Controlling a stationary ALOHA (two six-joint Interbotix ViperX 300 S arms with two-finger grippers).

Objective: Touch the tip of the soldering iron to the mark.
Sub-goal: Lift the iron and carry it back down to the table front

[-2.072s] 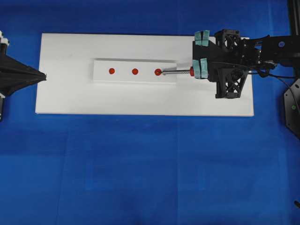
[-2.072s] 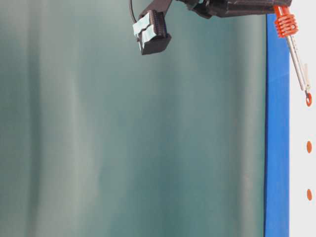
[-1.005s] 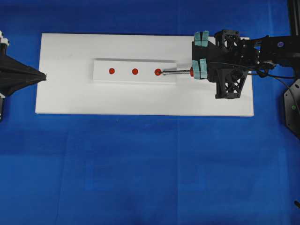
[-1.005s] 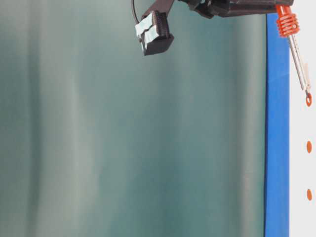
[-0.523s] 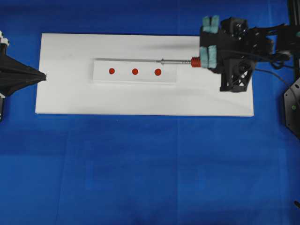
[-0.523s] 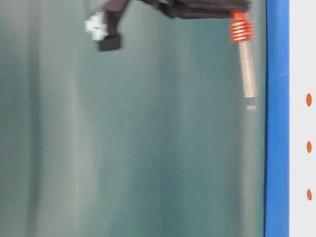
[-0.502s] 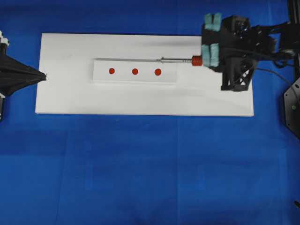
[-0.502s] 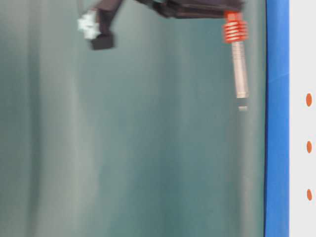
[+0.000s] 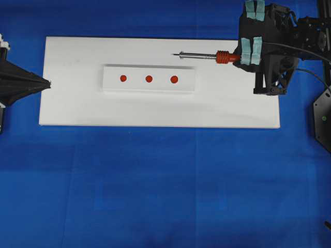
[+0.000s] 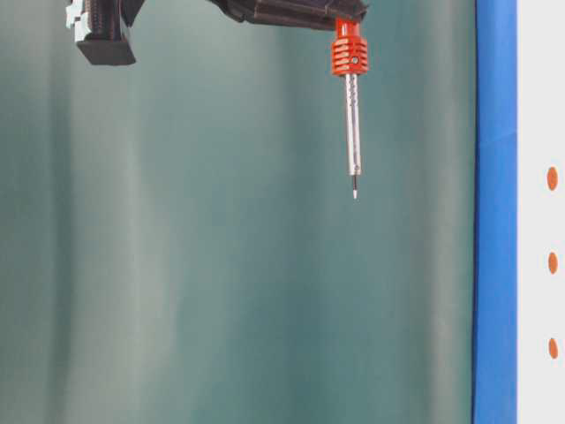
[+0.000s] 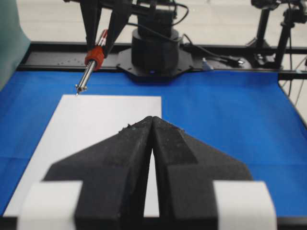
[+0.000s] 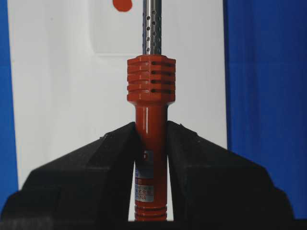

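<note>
slippage risk: right gripper (image 12: pixel 149 143) clamps soldering iron (image 9: pixel 217 56) by its handle only, tip well clear of red mark (image 9: pixel 174 79); left gripper (image 11: pixel 152 143) closed, empty.

Soldering iron (image 9: pixel 207 56) hangs over the board (image 9: pixel 77 108), beside the strip (image 9: pixel 149 85).

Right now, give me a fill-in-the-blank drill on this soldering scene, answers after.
1. The right gripper is shut on the ___ of the soldering iron.
2. The raised white strip carries ___ red marks.
3. The iron's tip touches ___ mark.
4. The left gripper is ___.

Answers: handle; three; no; shut
</note>
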